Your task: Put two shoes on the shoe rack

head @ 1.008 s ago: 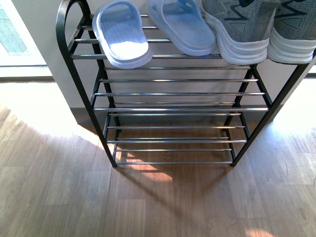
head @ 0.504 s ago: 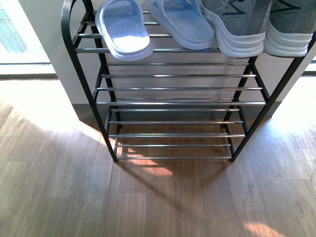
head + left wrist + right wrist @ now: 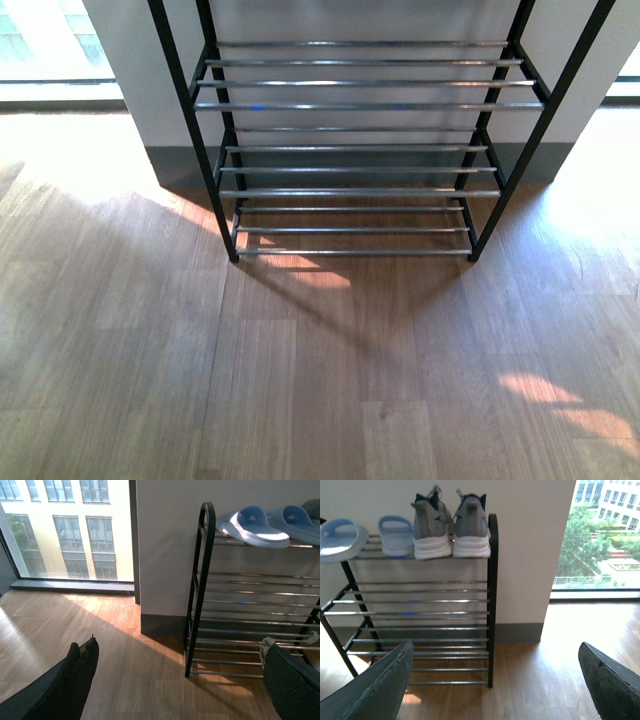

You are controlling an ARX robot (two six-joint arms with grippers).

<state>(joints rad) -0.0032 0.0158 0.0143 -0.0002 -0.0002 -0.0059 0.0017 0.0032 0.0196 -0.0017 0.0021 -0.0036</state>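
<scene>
Shoes atop rack have left front view.

A plain white plaster wall fills the middle of the room, finished along its foot by a dark grey skirting board. Below that skirting board lies a warm brown wood-plank floor, marked with bright patches of sunlight and long dark shadows. To one side of the wall stands a tall floor-to-ceiling window with a dark frame; through it a cream multi-storey building with rows of square panes is visible. On the wall's other side, a second large glass window opens onto green leafy trees and pale buildings beyond them. Daylight through both windows brightens the floor nearest the glass.
</scene>
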